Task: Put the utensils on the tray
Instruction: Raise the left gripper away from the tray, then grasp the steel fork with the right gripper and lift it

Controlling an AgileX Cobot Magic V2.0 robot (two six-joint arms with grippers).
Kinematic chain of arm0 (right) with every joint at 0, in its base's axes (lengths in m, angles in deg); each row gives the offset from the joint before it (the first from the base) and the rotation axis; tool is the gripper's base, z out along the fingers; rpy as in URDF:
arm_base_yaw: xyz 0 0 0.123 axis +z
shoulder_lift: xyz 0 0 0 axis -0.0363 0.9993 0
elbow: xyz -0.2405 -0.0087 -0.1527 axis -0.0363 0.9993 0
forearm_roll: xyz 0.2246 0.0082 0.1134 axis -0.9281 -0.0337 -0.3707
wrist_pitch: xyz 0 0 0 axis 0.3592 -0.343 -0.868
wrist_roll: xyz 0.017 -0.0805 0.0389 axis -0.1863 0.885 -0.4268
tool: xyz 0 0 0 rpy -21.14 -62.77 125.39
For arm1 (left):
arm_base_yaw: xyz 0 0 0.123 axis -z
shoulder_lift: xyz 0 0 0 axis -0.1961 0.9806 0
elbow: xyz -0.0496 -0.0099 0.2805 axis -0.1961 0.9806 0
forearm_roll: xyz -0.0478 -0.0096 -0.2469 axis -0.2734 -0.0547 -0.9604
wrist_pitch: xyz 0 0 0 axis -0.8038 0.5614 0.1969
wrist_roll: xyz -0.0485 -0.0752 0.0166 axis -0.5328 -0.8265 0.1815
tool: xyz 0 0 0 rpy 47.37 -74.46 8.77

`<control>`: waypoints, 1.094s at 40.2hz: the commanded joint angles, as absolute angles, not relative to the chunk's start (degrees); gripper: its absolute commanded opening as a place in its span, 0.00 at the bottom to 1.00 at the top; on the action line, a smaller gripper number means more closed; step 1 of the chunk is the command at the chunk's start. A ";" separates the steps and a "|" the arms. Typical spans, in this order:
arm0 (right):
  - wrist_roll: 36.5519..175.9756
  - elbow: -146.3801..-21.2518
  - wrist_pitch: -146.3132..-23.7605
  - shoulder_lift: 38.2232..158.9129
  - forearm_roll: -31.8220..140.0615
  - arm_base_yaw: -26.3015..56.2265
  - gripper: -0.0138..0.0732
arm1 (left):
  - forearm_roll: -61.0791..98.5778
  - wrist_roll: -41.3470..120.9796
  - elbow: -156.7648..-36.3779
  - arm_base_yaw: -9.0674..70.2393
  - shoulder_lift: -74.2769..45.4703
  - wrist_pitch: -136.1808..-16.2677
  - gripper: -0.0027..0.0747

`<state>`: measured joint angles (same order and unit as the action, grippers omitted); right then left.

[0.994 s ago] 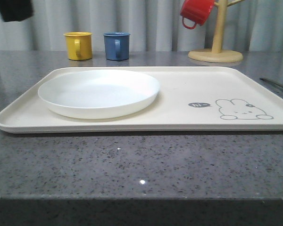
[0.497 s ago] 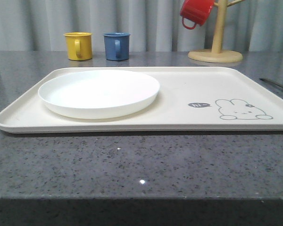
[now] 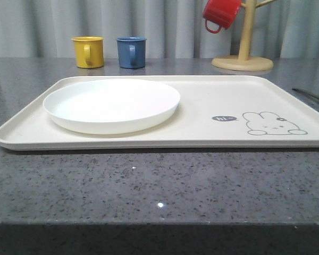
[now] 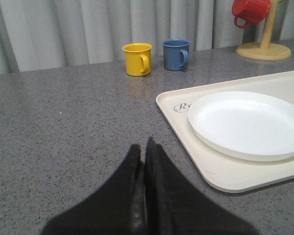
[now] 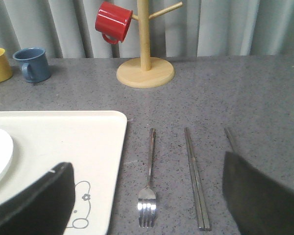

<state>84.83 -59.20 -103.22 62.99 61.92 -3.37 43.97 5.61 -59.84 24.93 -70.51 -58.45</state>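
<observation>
The cream tray (image 3: 202, 101) with a rabbit drawing lies on the grey counter and carries the white plate (image 3: 111, 103) on its left half. My left gripper (image 4: 143, 149) is shut with nothing in it, hovering over bare counter to the left of the tray's rim (image 4: 179, 125) and the plate (image 4: 247, 122). My right gripper (image 5: 146, 166) is open above the fork (image 5: 149, 181), which lies on the counter just right of the tray (image 5: 63, 137). The chopsticks (image 5: 195, 181) lie parallel beside the fork. A further thin metal handle (image 5: 230, 138) runs behind one finger (image 5: 259, 196).
A yellow mug (image 3: 89, 51) and a blue mug (image 3: 131, 51) stand behind the tray. A wooden mug tree (image 3: 243, 53) at the back right holds a red mug (image 3: 221, 13). A thin utensil end (image 3: 311, 96) shows right of the tray. A curtain closes the back.
The dark arm shape at the top left of the front view one second ago has left that view. Tray, plate and mugs have not moved.
</observation>
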 commanded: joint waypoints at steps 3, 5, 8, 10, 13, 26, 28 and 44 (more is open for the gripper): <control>85.37 -61.28 -98.72 63.68 61.85 -3.85 0.89 | 43.35 5.08 -61.10 24.77 -70.07 -64.72 0.01; 85.37 -61.28 -98.77 63.68 61.85 -3.85 0.89 | 43.35 5.08 -61.10 24.77 -70.07 -64.59 0.01; 85.37 -61.28 -98.77 63.68 61.85 -3.85 0.89 | 43.35 5.08 -61.10 24.77 -70.07 -64.59 0.01; 85.37 -61.28 -98.77 63.68 61.85 -3.85 0.89 | 43.35 5.08 -61.10 24.77 -70.07 -64.59 0.01; 85.37 -61.28 -98.77 63.68 61.85 -3.85 0.89 | 43.35 5.08 -61.10 24.77 -70.07 -64.59 0.01; 85.37 -61.28 -99.39 64.55 61.85 -3.85 0.86 | 43.35 5.08 -61.10 24.77 -70.07 -64.59 0.01; 85.37 -61.28 -99.32 65.82 61.85 -3.85 0.78 | 43.35 5.08 -61.10 24.77 -70.07 -64.59 0.01; 85.37 -69.38 -100.41 88.90 61.85 -3.18 0.47 | 43.35 5.08 -61.10 24.77 -70.07 -64.59 0.01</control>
<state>84.83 -64.88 -103.11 84.40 61.92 -3.37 43.84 5.61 -59.74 24.93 -70.77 -59.37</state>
